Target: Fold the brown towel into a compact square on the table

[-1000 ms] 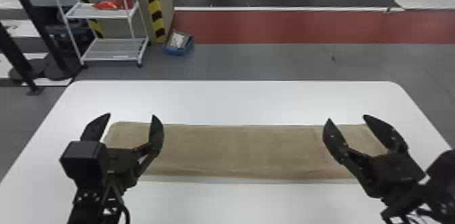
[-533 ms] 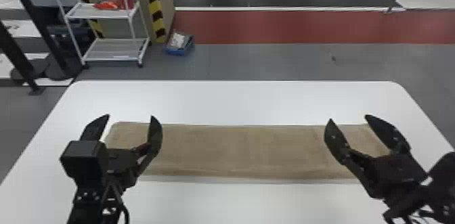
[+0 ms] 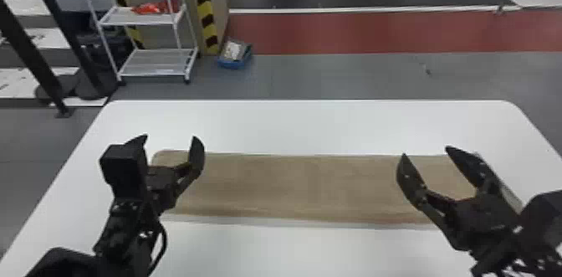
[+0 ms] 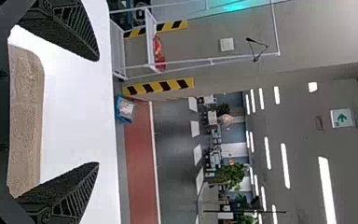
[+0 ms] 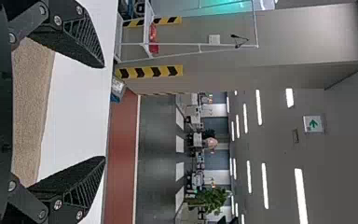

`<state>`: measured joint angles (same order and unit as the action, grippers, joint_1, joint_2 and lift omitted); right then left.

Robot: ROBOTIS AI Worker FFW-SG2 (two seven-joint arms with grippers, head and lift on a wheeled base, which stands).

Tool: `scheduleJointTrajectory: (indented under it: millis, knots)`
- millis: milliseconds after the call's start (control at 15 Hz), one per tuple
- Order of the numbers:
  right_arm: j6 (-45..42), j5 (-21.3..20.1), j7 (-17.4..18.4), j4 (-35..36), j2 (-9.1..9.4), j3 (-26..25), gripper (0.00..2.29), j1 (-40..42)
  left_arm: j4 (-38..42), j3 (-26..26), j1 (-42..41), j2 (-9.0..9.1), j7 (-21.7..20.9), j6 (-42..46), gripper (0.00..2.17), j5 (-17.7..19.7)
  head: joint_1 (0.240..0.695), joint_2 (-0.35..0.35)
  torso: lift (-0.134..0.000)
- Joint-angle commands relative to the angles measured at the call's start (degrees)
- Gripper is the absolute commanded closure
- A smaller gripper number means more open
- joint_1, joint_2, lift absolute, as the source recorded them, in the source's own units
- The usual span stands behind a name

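White table (image 3: pixel 318 125), brown towel (image 3: pixel 292 184) in a strip, two open hands.White table (image 3: pixel 318 125), brown towel (image 3: pixel 292 184), left hand (image 3: pixel 169 140) open, right hand (image 3: pixel 426 152) open

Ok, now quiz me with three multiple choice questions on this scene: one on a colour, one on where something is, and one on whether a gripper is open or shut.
1. What colour is the table?
A) black
B) green
C) white

2. Where is the brown towel?
A) on the table
B) on the floor
C) on a shelf

3. How is the left gripper?
A) shut on the towel
B) open
C) shut and empty

Key:
1: C, the bare surface around the towel is white.
2: A, it lies across the tabletop as a long strip.
3: B, its two fingers stand wide apart.
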<state>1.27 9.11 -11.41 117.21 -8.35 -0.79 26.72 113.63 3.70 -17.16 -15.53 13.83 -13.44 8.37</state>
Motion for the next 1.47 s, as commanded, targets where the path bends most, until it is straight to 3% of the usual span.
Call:
scheduleJointTrajectory:
  millis: [0,133,267,400,467,800,1400]
  knots:
    - [-0.25,-1.02,-0.02,-0.31,0.0,1.06,0.26,0.0,-0.87,-2.38,0.64,-0.81,-1.43,-4.27,0.11,2.62,0.695,0.086,-0.125]
    - [-1.13,-1.2,-0.11,-1.81,-0.09,2.02,0.33,-0.44,-1.57,-4.49,0.55,-1.25,-3.37,-6.91,0.15,4.11,0.695,0.112,-0.125]
    - [-4.47,-1.28,-2.39,-4.8,-0.17,4.13,0.59,-1.41,-2.8,-5.54,0.82,-2.22,-3.72,-6.73,0.15,5.78,0.695,0.129,-0.125]
    - [-5.18,-1.99,-2.39,-7.78,-0.17,6.86,1.41,-2.73,-3.68,-6.42,0.99,-2.22,-4.95,-6.73,0.15,6.22,0.695,0.183,-0.125]
    - [-5.35,-2.51,-2.21,-9.19,0.0,7.91,1.63,-3.52,-4.03,-6.42,0.99,-2.57,-5.3,-6.73,0.15,6.31,0.695,0.2,-0.125]
    - [-5.88,-4.01,-1.69,-14.2,0.0,10.02,1.65,-6.16,-5.79,-6.95,1.52,-2.66,-8.38,-9.02,0.21,8.24,0.695,0.245,-0.125]
    - [-5.88,-3.66,-1.51,-14.9,-0.26,10.02,1.65,-6.77,-8.16,-7.91,3.19,-2.48,-12.6,-15.17,0.21,10.35,0.695,0.24,-0.125]
